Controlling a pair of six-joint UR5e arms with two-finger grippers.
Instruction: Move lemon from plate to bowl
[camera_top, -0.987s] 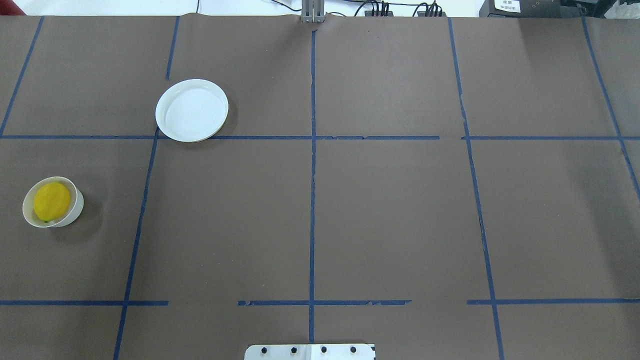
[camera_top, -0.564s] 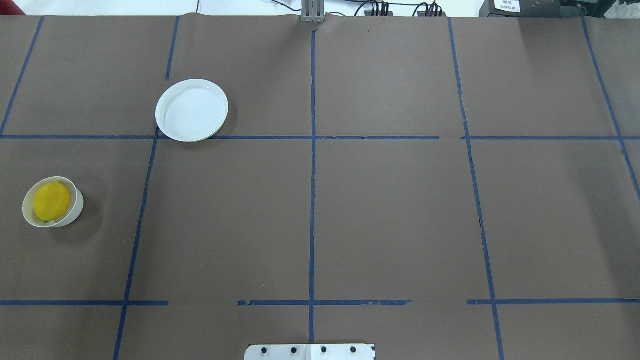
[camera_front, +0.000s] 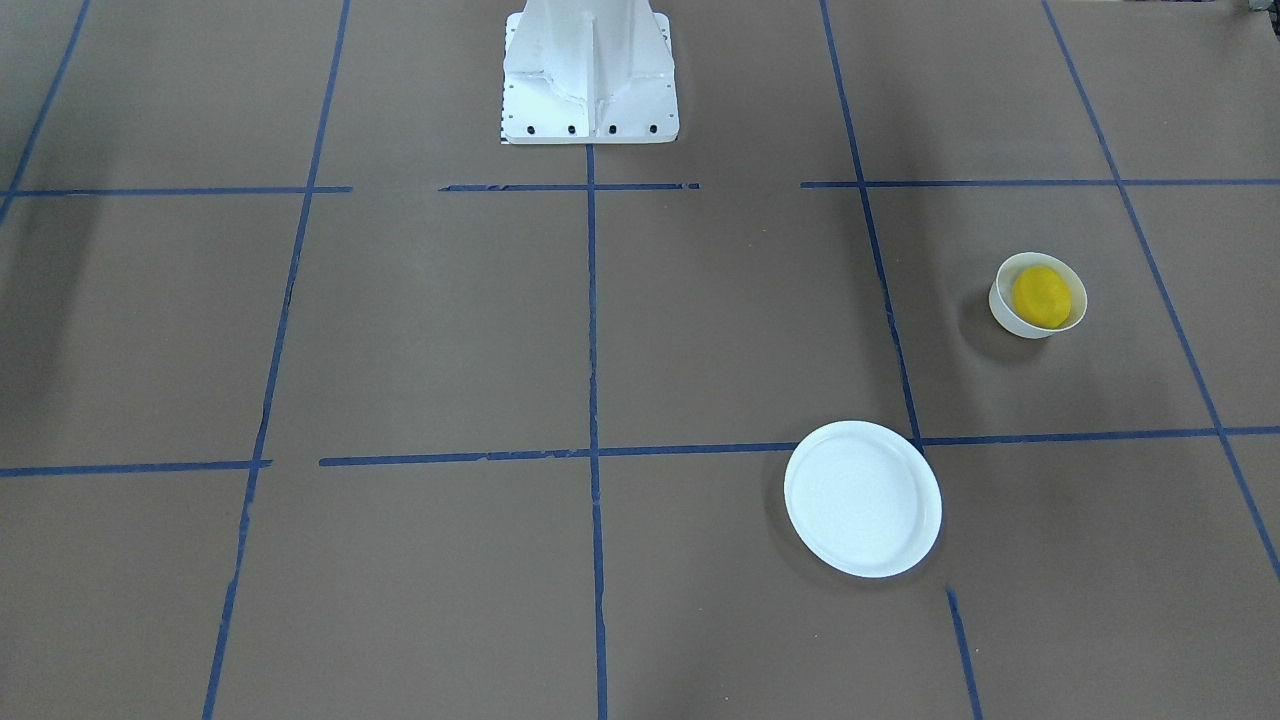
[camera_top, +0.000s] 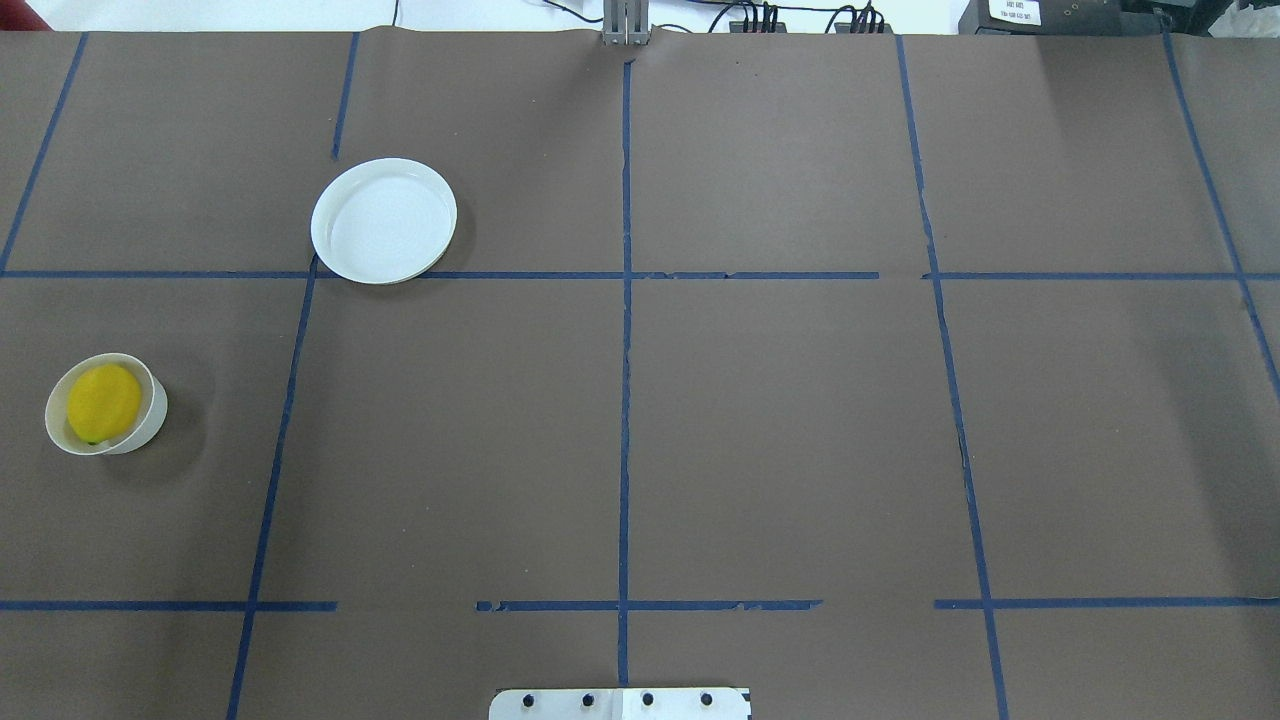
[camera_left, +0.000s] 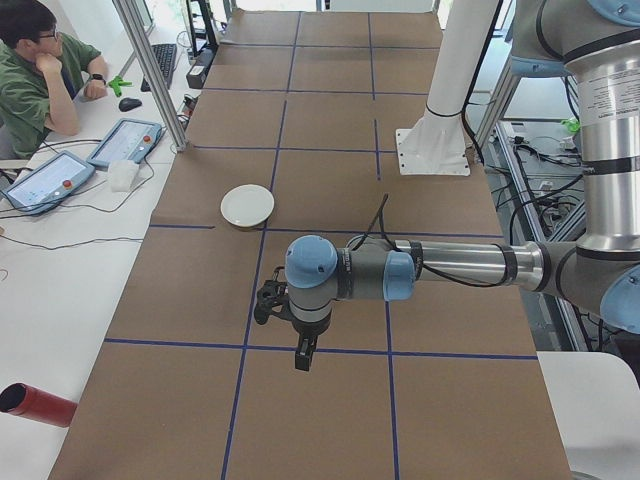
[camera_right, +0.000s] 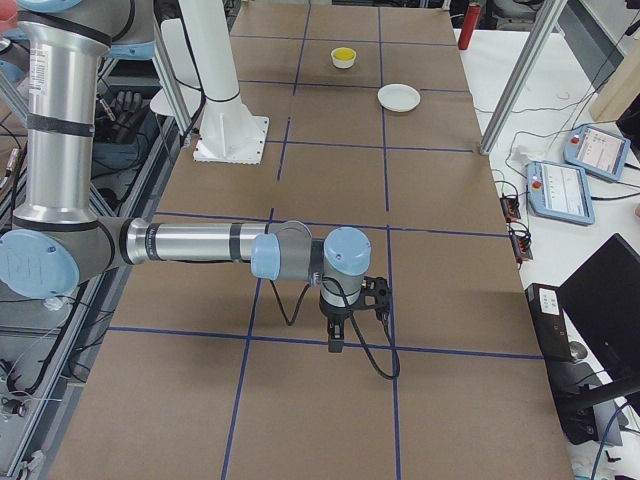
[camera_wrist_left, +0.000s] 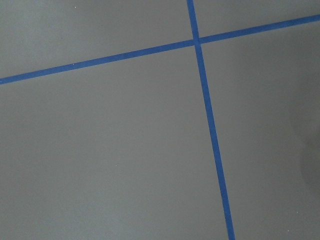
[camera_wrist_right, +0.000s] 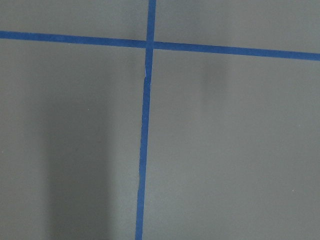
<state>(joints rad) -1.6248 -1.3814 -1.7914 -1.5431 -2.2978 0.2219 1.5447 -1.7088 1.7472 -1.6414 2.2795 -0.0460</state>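
The yellow lemon lies inside the small deep white bowl at the table's left side; both also show in the front view, lemon and bowl, and in the exterior right view. The flat white plate is empty, farther back and to the right of the bowl; it also shows in the front view. My left gripper hangs above the table only in the exterior left view, my right gripper only in the exterior right view. I cannot tell whether either is open or shut.
The robot's white base stands at the table's near middle edge. Blue tape lines divide the brown table cover into squares. An operator sits beside the table with tablets. A red cylinder lies off the table's end.
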